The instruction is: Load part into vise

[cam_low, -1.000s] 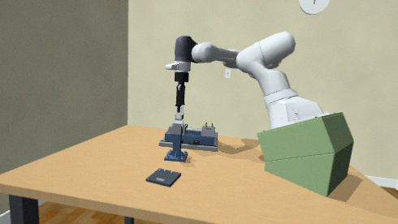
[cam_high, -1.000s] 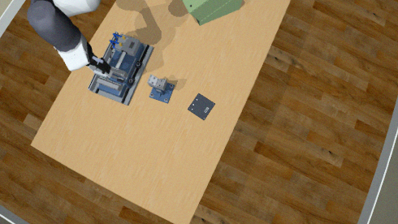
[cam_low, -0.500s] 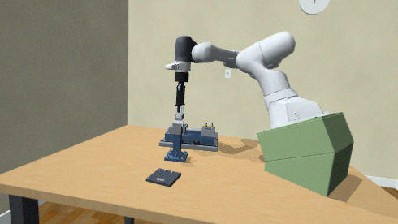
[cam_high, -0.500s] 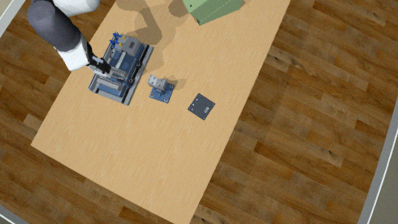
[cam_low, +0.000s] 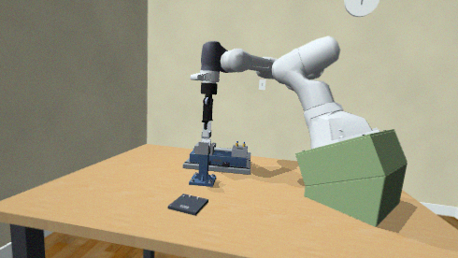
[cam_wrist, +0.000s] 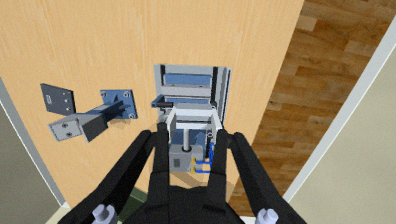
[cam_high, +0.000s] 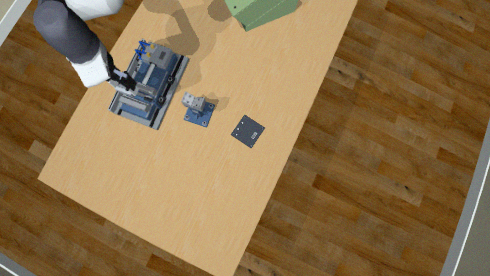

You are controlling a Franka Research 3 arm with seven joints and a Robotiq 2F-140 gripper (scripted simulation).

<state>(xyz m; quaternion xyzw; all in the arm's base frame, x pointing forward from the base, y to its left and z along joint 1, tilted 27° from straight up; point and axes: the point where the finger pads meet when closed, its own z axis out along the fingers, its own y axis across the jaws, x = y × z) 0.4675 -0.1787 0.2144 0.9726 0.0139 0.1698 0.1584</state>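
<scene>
When viewed from above, classed as follows.

Item: milled metal block (cam_high: 145,91) (cam_low: 206,141) (cam_wrist: 194,111), pale grey. Lies at or just above the vise (cam_high: 160,117) (cam_low: 220,159) (cam_wrist: 187,79), left of centre in the top view, near the middle of the wrist view. Slot direction and contact with the low bars: too small to tell.

Grip: Robotiq 2F-140 gripper (cam_high: 134,89) (cam_low: 206,128) (cam_wrist: 194,114), pinching the block across its length, to judge from the wrist view; one fingertip to each side.

Handling, by judgement: rigid, moderately heavy, hardly fragile. Likely smooth enough to slip or pivot under a light pinch. Best taken by parallel outer faces, well clear of the slot, pads square and high enough to miss the vise jaws. If taken by the ends, needs room for a fingertip beside the work stop (cam_wrist: 162,104); perhaps calls for release, then a gentle nudge endwise.

Fittings: fixed jaw (cam_high: 134,103) (cam_wrist: 186,91), above the block in the wrist view; air cylinder (cam_high: 158,54) (cam_low: 239,150) (cam_wrist: 185,159), below. V-block (cam_high: 194,102) (cam_low: 204,149) (cam_wrist: 75,127), left in the wrist view, available for regripping. Infeed plate (cam_high: 248,131) (cam_low: 188,204) (cam_wrist: 57,99), farther left there, without the block.

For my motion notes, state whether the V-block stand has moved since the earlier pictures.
No. In the top view, the V-block stand keeps its place between the vise and the dark plate.
</scene>
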